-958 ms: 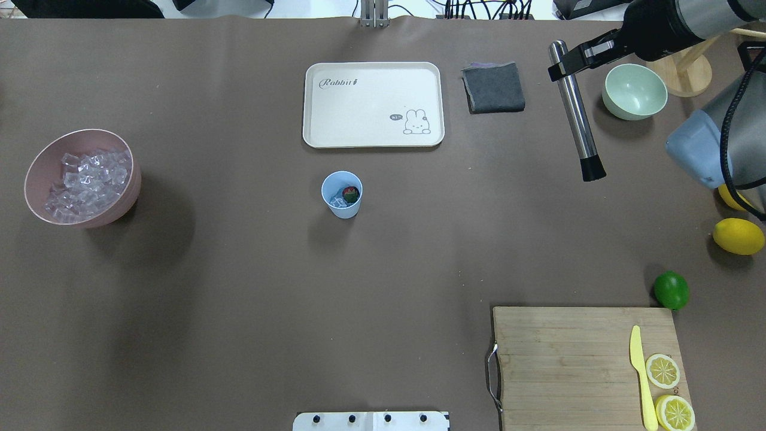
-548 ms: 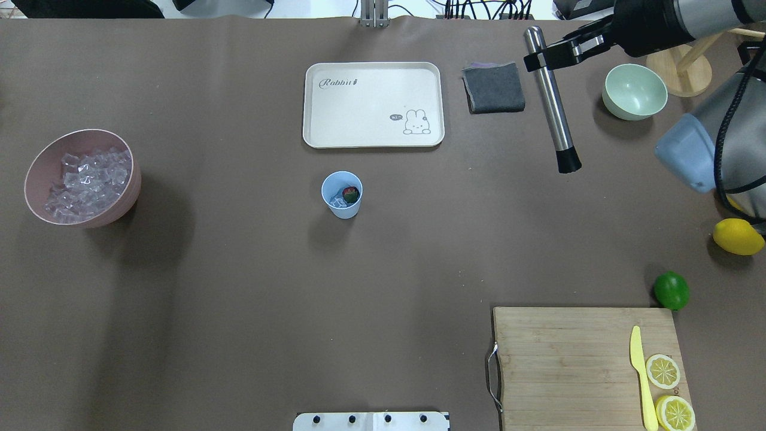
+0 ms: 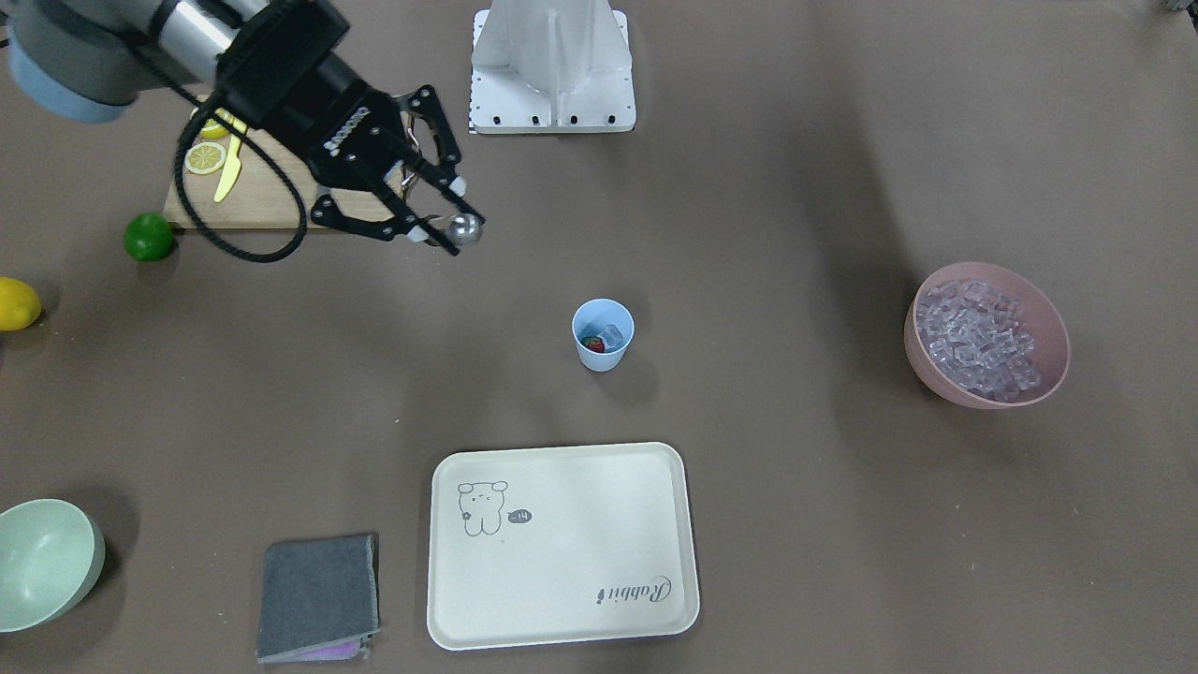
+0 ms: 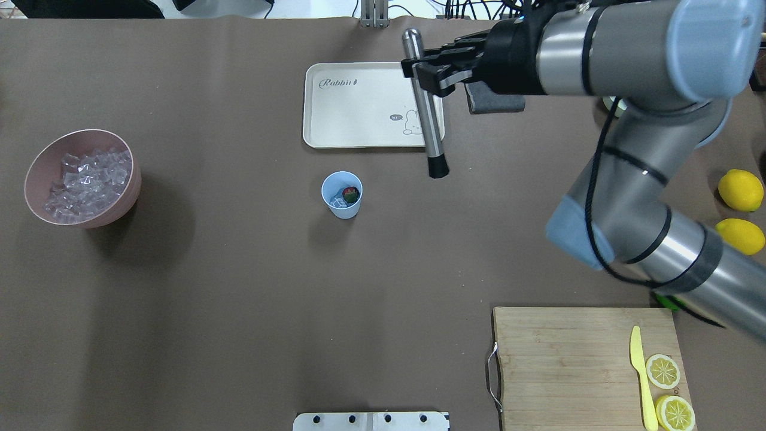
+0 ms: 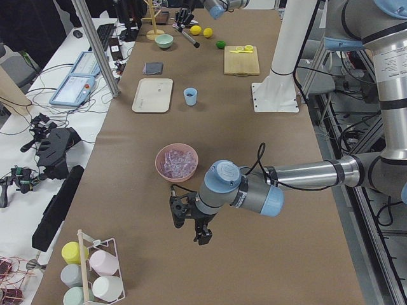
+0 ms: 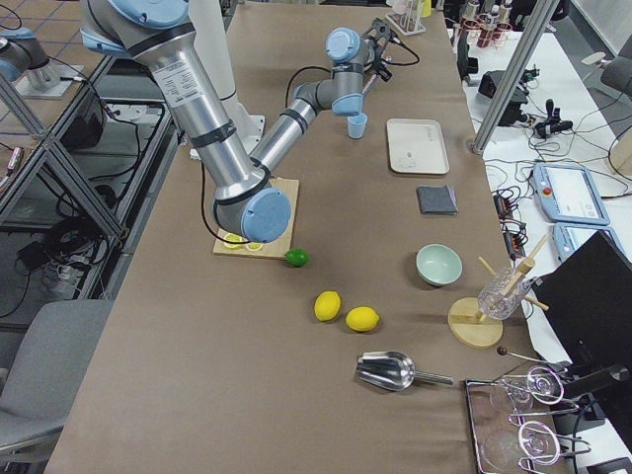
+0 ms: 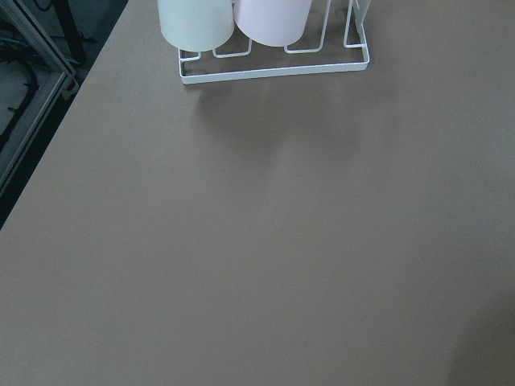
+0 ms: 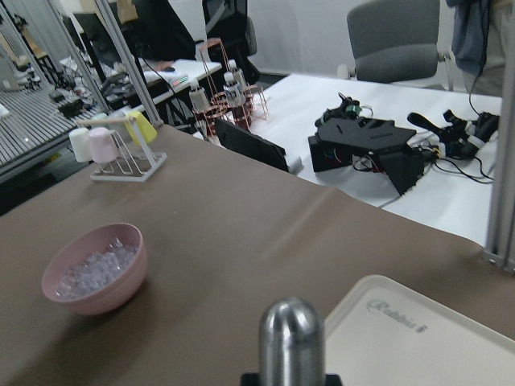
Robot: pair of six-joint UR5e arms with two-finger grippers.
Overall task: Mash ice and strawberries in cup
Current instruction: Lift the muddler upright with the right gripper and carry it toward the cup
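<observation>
right gripper [image 4: 422,70] is pinched on the steel muddler [image 4: 428,117] near its top end, with the black head hanging down. In the last second I've carried it in from beside the pale green bowl [image 3: 47,562] and past the grey cloth [image 4: 502,103]. It now hangs over the right edge of the cream tray [image 4: 359,114].

The cup [image 4: 342,194] hasn't moved. It stands on the table just in front of the tray, with the strawberry [image 4: 350,193] and a few ice cubes [image 4: 337,203] inside, and nothing is mashed yet.

The muddler head is near the cup but off to its right and above it, not over the mouth. My read is that the carry is nearly done. What's left is a short shift across, lining the head up over the opening, then a straight push down.

Risk: the cup is light and nothing braces it, so an off-centre press could tip or skate it.

left gripper [image 5: 191,219] is well apart, over bare table beyond the pink bowl [image 4: 128,179] of spare ice. It's spread open.
</observation>
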